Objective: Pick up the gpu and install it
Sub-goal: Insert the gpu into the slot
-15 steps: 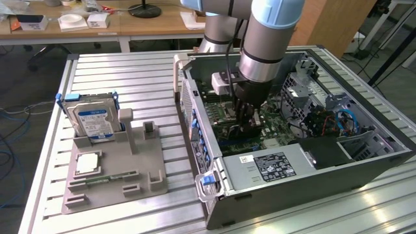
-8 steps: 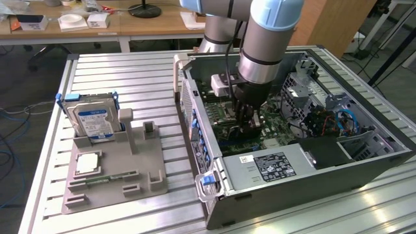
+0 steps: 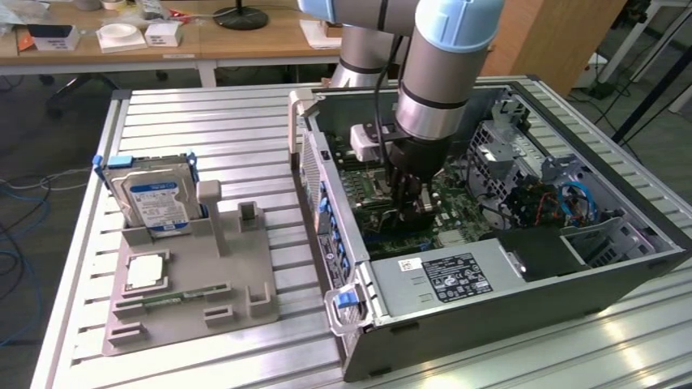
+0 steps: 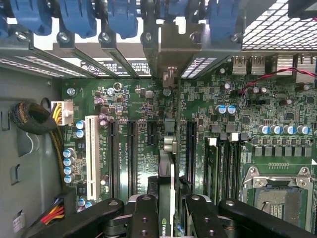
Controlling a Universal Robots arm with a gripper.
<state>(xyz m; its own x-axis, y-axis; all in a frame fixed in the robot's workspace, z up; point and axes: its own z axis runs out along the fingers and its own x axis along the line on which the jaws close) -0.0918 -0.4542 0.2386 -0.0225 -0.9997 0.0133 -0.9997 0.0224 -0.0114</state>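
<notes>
Slatted aluminium worktop, office desks behind. Open computer case on its side, motherboard exposed. Grey parts holder with hard drive upright. Gripper inside case, clamped on gpu, held edge-on over an expansion slot.

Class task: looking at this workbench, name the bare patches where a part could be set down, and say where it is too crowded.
Free: the slatted table between the hard drive stand and the computer case, and behind the stand. The near corner at the exterior view's right is bare too. Crowded: inside the case, where the pincer holds the gpu over the motherboard, and the grey parts tray.
</notes>
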